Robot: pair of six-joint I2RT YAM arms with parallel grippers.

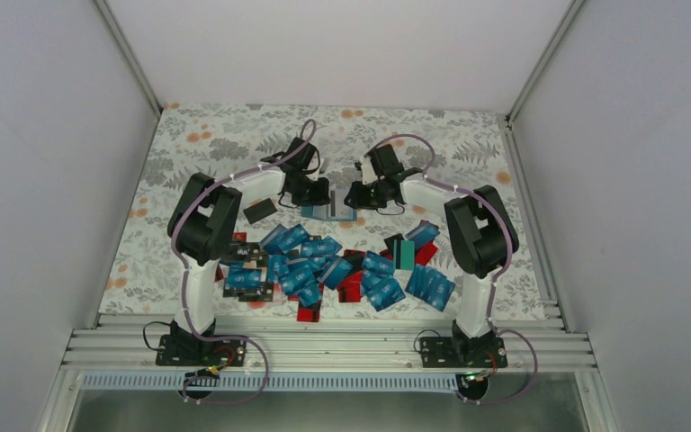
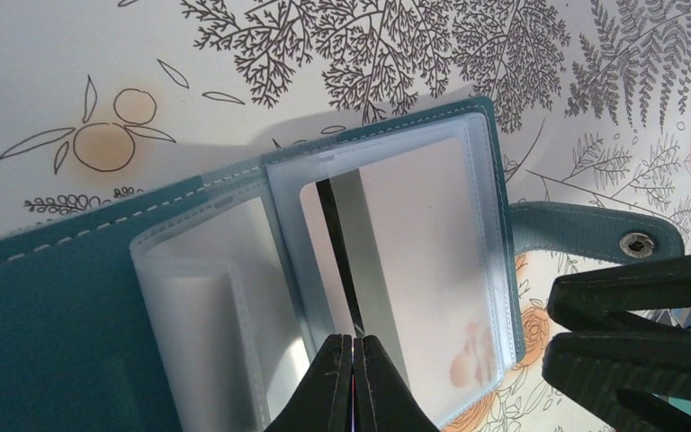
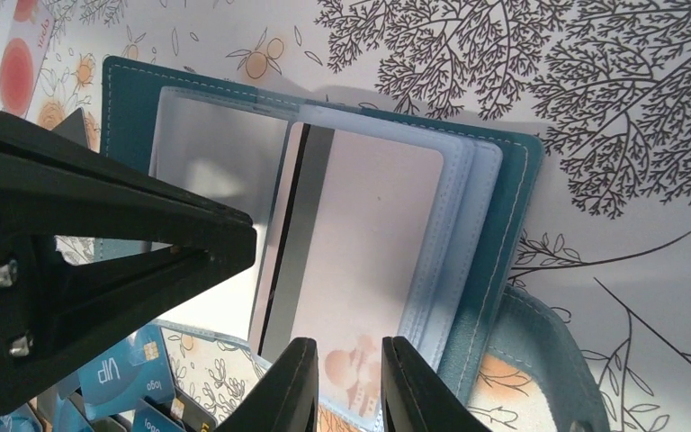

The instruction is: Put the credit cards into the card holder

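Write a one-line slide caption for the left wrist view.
Left gripper, shut at the edge of a credit card lying flat in the clear sleeves of the open teal card holder.

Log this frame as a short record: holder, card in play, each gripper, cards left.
card holder: open flat on the table, clear sleeves fanned
card in play: pale card, dark stripe, at a sleeve opening; depth unclear
left gripper: shut, apparently on the pale card's edge
right gripper: fingers slightly apart at the sleeves' near edge
remaining: credit cards heaped near the arm bases, mostly blue, some red
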